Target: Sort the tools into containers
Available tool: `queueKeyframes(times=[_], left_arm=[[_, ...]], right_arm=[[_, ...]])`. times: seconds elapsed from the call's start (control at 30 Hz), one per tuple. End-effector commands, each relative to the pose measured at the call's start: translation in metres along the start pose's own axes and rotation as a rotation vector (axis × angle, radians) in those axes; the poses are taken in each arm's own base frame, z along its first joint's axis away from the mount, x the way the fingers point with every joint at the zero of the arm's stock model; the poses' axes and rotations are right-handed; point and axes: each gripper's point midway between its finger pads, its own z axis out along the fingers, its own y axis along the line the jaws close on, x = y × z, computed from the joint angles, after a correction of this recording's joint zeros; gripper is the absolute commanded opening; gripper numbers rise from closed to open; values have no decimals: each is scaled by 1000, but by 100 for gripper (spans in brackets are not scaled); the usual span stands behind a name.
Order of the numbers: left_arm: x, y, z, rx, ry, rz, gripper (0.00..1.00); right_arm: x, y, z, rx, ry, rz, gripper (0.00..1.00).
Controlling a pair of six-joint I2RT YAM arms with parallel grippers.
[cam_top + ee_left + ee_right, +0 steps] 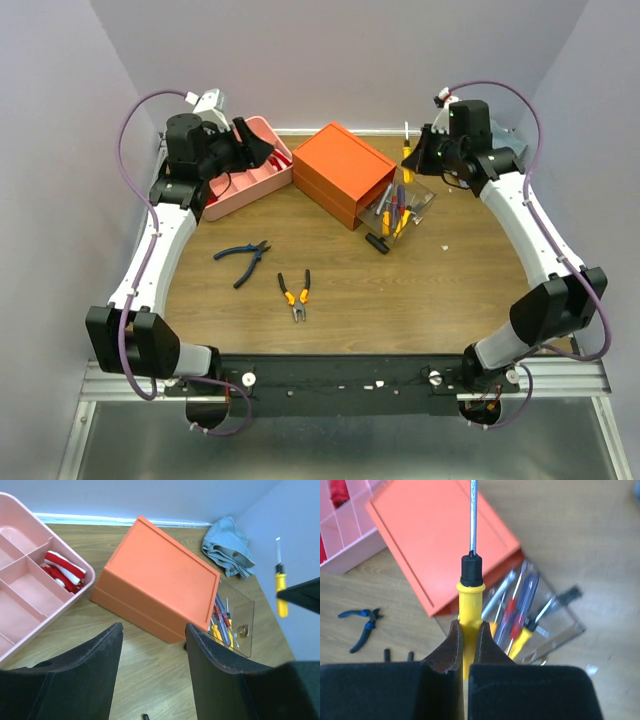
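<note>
Over the back right of the worktop point(450, 280), we hold the right tool point(468, 645) clenched on the yellow screwdriver point(471, 587), its handle pinched between the pads point(451, 650) and its shaft pointing away from the wrist. It hangs in the air, raised above the clear drawer point(572, 627), which stands pulled out of the orange box point(340, 165) and carries several screwdrivers point(512, 615). So the step in hand, as we judge it, is delivering this screwdriver to that drawer. The next move calls for tilting it flat and lowering it along the line of the others, so the shaft clears the drawer's wall, and only then letting go. Our left tool point(154, 632) stands released and empty near the pink tray point(35, 587). The blue pliers point(243, 258) and orange pliers point(295, 293) lie on the open worktop, well apart from either container; we judge they come after.
</note>
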Motion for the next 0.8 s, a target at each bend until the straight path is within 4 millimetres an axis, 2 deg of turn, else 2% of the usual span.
queueKeyframes(times=[0.0, 0.17, 0.27, 0.43, 0.47, 0.5, 0.53, 0.6, 0.67, 0.73, 0.77], left_arm=[[-8, -18, -9, 33, -33, 51, 63], [-2, -13, -26, -14, -38, 75, 64], [3, -11, -33, -12, -27, 103, 65], [0, 1, -37, -35, -40, 81, 65], [-2, 4, -38, -42, -44, 76, 65], [-3, 6, -38, -44, -46, 75, 65], [-3, 7, -37, -47, -44, 72, 65], [-4, 7, -34, -37, -42, 69, 65], [-6, 5, -29, -20, -47, 56, 65], [-1, 0, -13, 19, -23, 36, 65], [1, -3, -6, 33, -8, 40, 64]], right_arm=[[70, -2, 4, 45, 174, 216, 1], [97, -7, 13, 60, 248, 354, 1], [105, -15, 22, 93, 277, 400, 1], [100, -12, 33, 62, 278, 384, 1], [95, -7, 34, 32, 272, 376, 8], [92, -6, 34, 27, 270, 372, 33], [90, -5, 33, 23, 268, 364, 43], [80, -1, 28, -2, 249, 340, 57], [68, 8, 17, -52, 217, 285, 60], [56, 11, 5, -69, 177, 241, 62], [47, 9, -9, -61, 135, 223, 63]])
